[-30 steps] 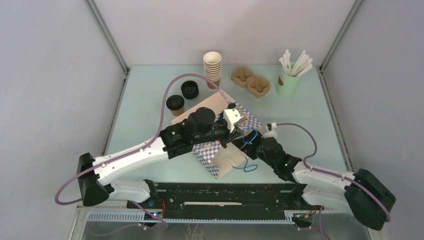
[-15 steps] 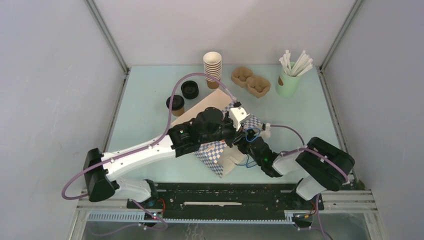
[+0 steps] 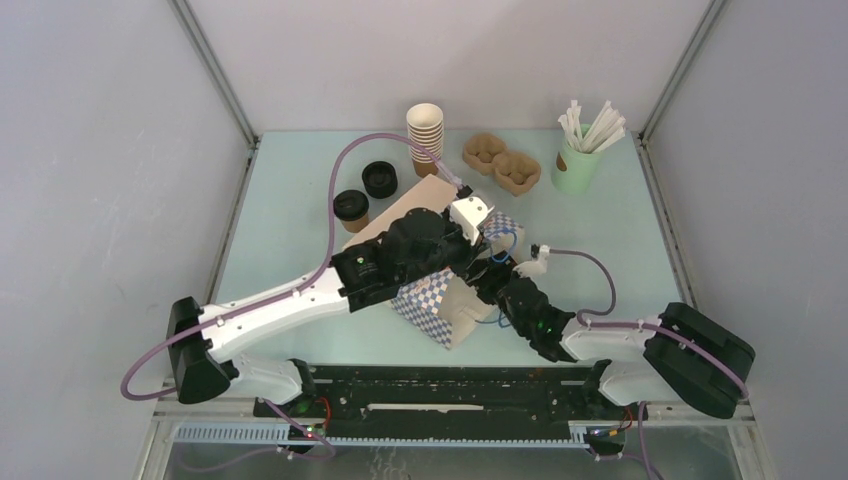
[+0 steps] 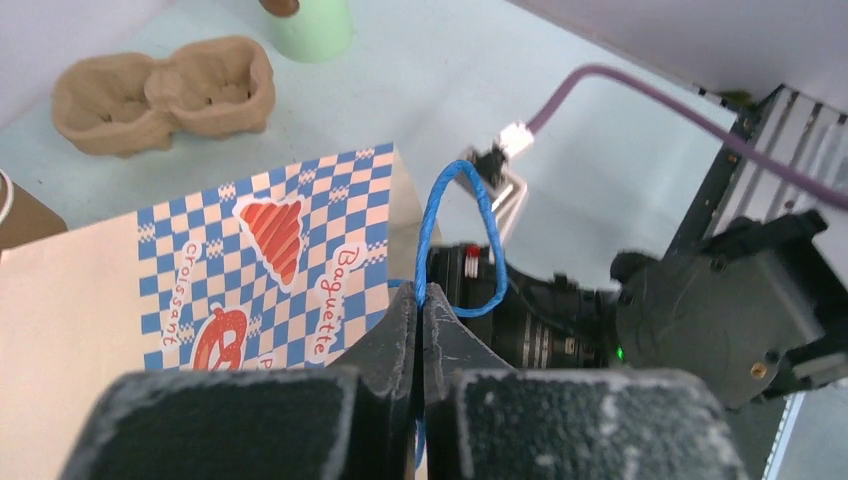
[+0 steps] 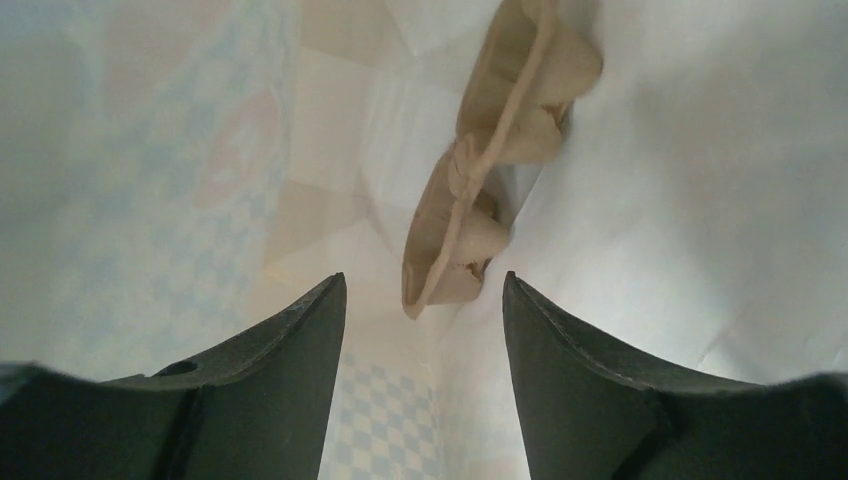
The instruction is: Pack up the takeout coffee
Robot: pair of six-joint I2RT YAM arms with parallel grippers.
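Right tool (image 5: pixel 422 282): jaws apart, empty, deep inside checkered paper bag (image 3: pixel 420 300) at worktop centre. Pulp tray (image 5: pixel 480 180) lies ahead of it in bag.
Left tool (image 4: pixel 418 310): clenched on blue handle (image 4: pixel 457 166).
Takeout coffee (image 3: pixel 351 210): upright on worktop (image 3: pixel 620 260), 10 o'clock from bag, just beside it, black lid on.
Judged light, thin-walled, crushable, spills if tipped. Take mid-wall below lid, gentle squeeze.
Worktop pale, smooth.
Far row, 12 to 2 o'clock: cup stack (image 3: pixel 425 135), spare trays (image 3: pixel 502 163), straw cup (image 3: pixel 577 165).
Grey walls close on three sides.
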